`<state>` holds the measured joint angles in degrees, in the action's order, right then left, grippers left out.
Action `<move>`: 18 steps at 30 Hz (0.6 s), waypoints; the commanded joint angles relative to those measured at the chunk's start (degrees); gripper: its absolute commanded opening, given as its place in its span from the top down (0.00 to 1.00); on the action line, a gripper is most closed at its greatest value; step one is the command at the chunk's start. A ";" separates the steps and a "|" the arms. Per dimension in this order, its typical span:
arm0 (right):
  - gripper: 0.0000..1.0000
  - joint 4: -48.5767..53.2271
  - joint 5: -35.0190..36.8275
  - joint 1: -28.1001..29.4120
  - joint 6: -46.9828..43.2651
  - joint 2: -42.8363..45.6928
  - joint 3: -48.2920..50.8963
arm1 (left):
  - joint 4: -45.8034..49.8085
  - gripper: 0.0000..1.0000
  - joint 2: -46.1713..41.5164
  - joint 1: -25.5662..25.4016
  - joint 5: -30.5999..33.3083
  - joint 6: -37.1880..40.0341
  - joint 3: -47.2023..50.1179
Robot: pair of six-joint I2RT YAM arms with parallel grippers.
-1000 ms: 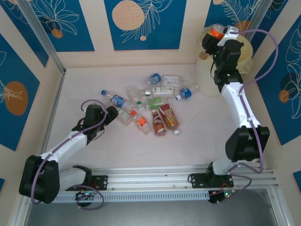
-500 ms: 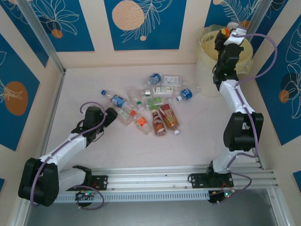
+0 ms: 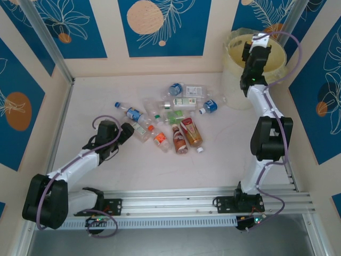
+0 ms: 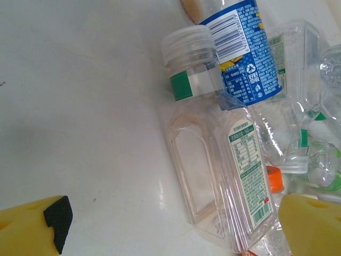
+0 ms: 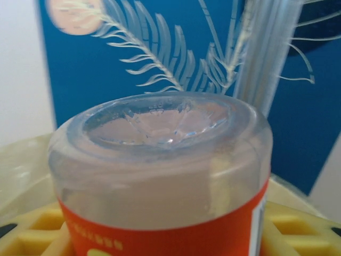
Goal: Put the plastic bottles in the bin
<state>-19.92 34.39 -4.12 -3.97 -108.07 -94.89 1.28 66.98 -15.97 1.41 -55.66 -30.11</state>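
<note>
Seen from above, the left gripper [image 3: 126, 132] sits low on the pale worktop [image 3: 224, 154], its jaws wide apart and empty. Just at its 3 o'clock a clear bottle [image 4: 213, 170] with a white cap and green label lies on its side, touching a blue-labelled bottle [image 4: 242, 50] beyond it. Both belong to a loose pile of bottles [image 3: 173, 120] at the worktop's centre. Farther back, at 2 o'clock, the cream bin [image 3: 234, 80] stands in the corner. The right gripper [image 3: 254, 42] hangs over its mouth, clamped on an orange-labelled bottle [image 5: 160, 176] whose base faces the wrist camera.
</note>
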 commanded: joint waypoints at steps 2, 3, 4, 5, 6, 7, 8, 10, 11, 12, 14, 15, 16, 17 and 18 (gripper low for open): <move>0.77 13.00 1.52 -3.61 7.35 -2.40 -8.90 | -0.64 0.00 0.95 0.76 -1.17 -0.87 -1.08; 0.76 15.71 1.10 -4.14 8.18 -3.27 -10.63 | -0.67 0.00 1.16 0.76 -1.35 -0.90 -1.16; 0.75 17.76 0.70 -4.55 8.51 -4.09 -12.10 | -0.73 0.00 1.35 0.76 -1.45 -0.98 -1.23; 0.75 18.44 0.47 -4.62 7.55 -4.50 -12.59 | -0.75 0.00 1.45 0.76 -1.50 -1.07 -1.25; 0.74 17.91 0.76 -4.41 6.36 -4.90 -12.73 | -0.82 0.00 1.68 0.76 -1.51 -1.12 -1.22; 0.73 18.10 0.98 -4.33 5.47 -5.20 -13.22 | -0.82 0.00 1.72 0.76 -1.58 -1.17 -1.22; 0.71 18.61 1.36 -4.26 4.84 -5.55 -13.78 | -0.84 0.00 1.75 0.70 -1.58 -1.19 -1.26; 0.63 18.53 3.48 -3.80 3.51 -6.37 -14.63 | -0.84 0.00 1.79 0.76 -1.67 -1.11 -1.28; 0.60 18.52 4.71 -3.56 2.87 -6.70 -15.16 | -0.88 0.00 1.84 0.76 -1.67 -1.12 -1.28; 0.53 18.52 6.33 -3.30 2.29 -7.17 -15.81 | -0.85 0.00 1.88 0.76 -1.67 -1.06 -1.29; 0.41 18.91 9.36 -2.73 0.93 -8.32 -17.46 | -0.76 0.00 1.92 0.74 -1.85 -0.99 -1.25; 0.35 19.54 10.74 -2.54 0.56 -8.95 -18.51 | -0.69 0.00 1.80 0.76 -1.85 -1.03 -1.18; 0.32 20.39 11.33 -2.38 0.53 -9.38 -19.34 | -0.58 0.00 1.83 0.72 -1.89 -0.89 -1.16; 0.29 21.13 11.40 -2.30 0.68 -9.59 -19.85 | -0.51 0.00 1.84 0.76 -1.92 -0.87 -1.05; 0.26 21.72 11.56 -2.27 1.06 -9.62 -20.27 | -0.54 0.00 1.84 0.76 -1.85 -0.85 -0.96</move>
<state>0.58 41.65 -6.68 -2.20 -117.62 -111.90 0.93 68.49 -15.97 0.38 -56.07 -30.15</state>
